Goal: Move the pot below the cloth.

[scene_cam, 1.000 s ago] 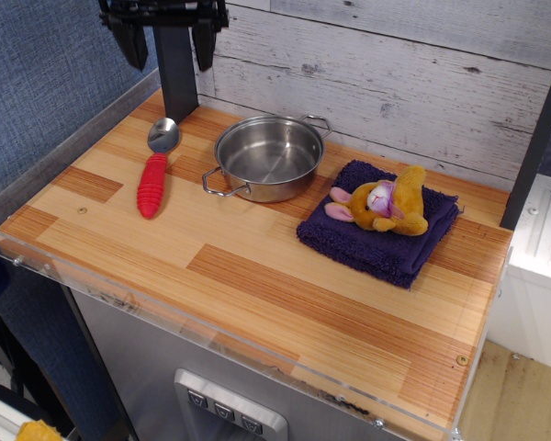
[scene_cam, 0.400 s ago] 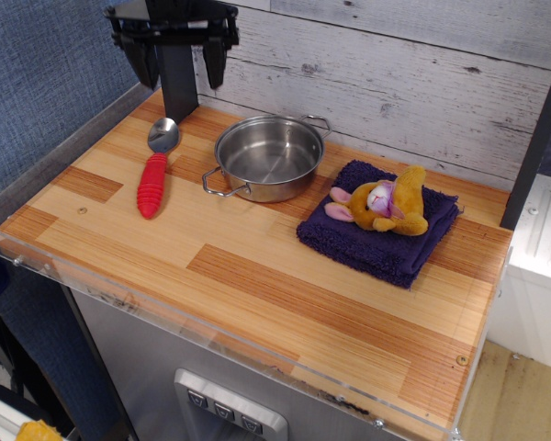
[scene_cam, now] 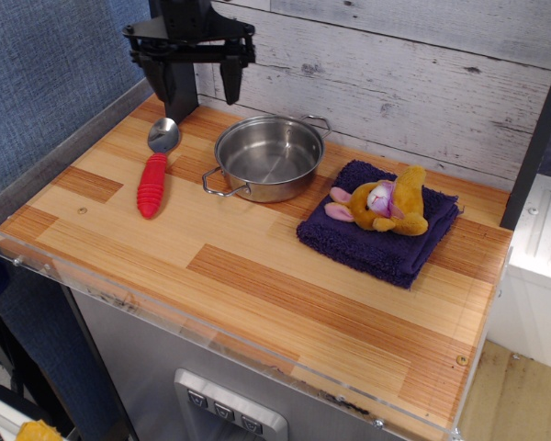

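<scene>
Hanging: gripper (scene_cam: pixel 197 81) above the table's back left, fingers spread, pinching nothing
Pot (scene_cam: pixel 268 158): upright at the back middle, between spoon and cloth, apart from the gripper
Cloth (scene_cam: pixel 376 234): just right of the pot, near the right edge
Toy (scene_cam: pixel 383 204): lying on the cloth
Spoon (scene_cam: pixel 154 171): left of the pot, red handle toward the front
Table (scene_cam: pixel 257 294): striped wood planks, clear guard along the front edge
Room: whitewashed plank wall (scene_cam: pixel 422 83) behind, blue textured wall (scene_cam: pixel 46 83) at left

Toy kitchen mock-up: wooden counter (scene_cam: pixel 257 266), plank backdrop (scene_cam: pixel 422 83).
</scene>
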